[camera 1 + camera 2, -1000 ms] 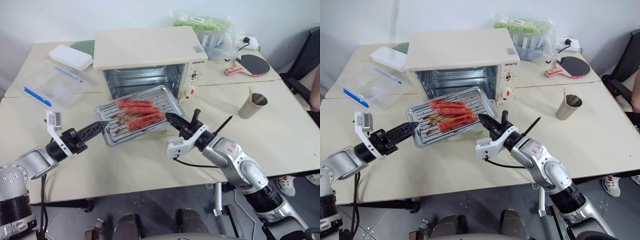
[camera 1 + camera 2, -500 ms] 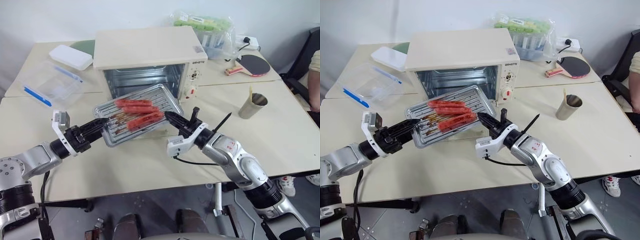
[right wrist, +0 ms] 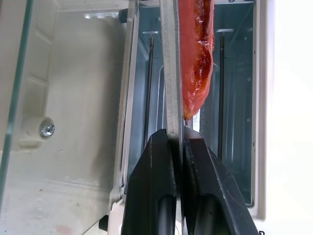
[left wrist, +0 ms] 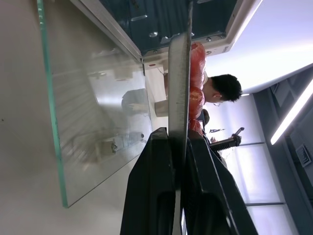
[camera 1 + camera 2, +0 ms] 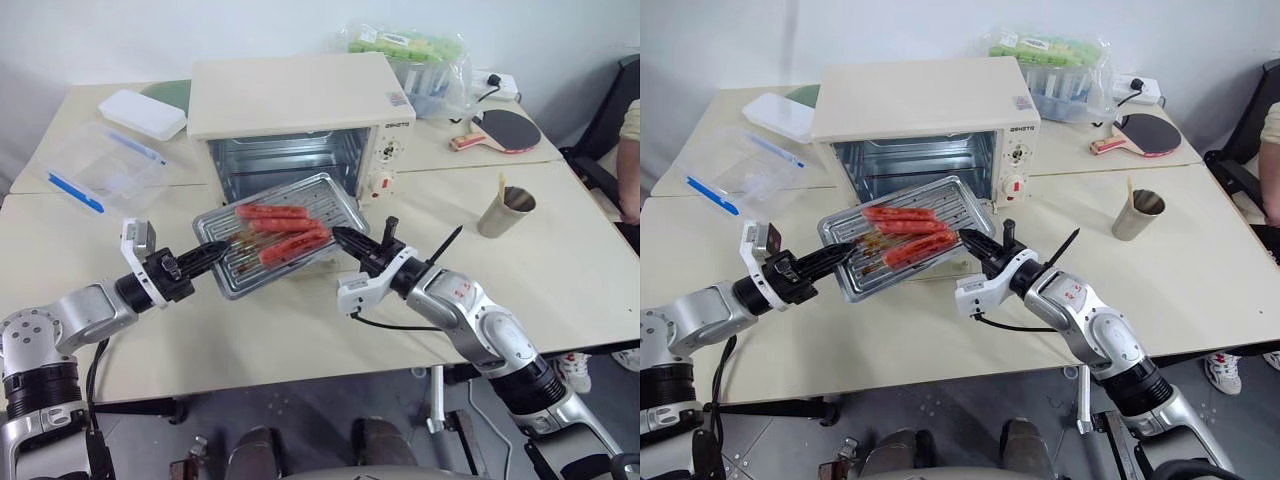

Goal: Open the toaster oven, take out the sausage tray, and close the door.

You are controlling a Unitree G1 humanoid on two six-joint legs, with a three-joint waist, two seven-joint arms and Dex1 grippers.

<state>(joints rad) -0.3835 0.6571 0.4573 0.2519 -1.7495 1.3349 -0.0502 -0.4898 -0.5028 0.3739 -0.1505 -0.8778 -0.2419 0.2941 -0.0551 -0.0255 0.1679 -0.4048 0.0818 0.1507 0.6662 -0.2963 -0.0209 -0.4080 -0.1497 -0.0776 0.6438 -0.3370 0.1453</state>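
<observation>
**A:** What have you got on screen?

**B:** I'm looking at a pale cream surface (image 5: pixel 560 250) against a white wall. The toaster oven (image 5: pixel 300 120) stands at the middle back with its cavity showing, and its door (image 4: pixel 93 112) is folded down flat in front; I can see the glass panel in the left wrist view. A clear plastic box with blue clips (image 5: pixel 95 165) lies left of the oven, with a white lid (image 5: pixel 142 113) behind it. To the right there's a metal cup (image 5: pixel 505 212), a table tennis paddle (image 5: pixel 497 130) and a bag of green things (image 5: pixel 405 50).

**A:** And the tray?

**B:** The sausage tray (image 5: pixel 283 243) is out of the oven, just in front of the opening, held up between my two arms, with the red sausages (image 5: pixel 280 228) lying across its ribbed base. It tilts a little, the left end lower.

**A:** Pincers?

**B:** The left pincer (image 5: pixel 213 251) is clamped on the tray's left rim; in the wrist view its fingers (image 4: pixel 151 186) sit tight on either side of the thin metal edge. The right pincer (image 5: pixel 345 241) is pinched the same way on the right rim, both fingers (image 3: pixel 159 186) pressed to the metal, a sausage end just beyond them.

**A:** Anyone nearby?

**B:** A person's arm (image 5: pixel 630 150) shows at the far right edge.
</observation>
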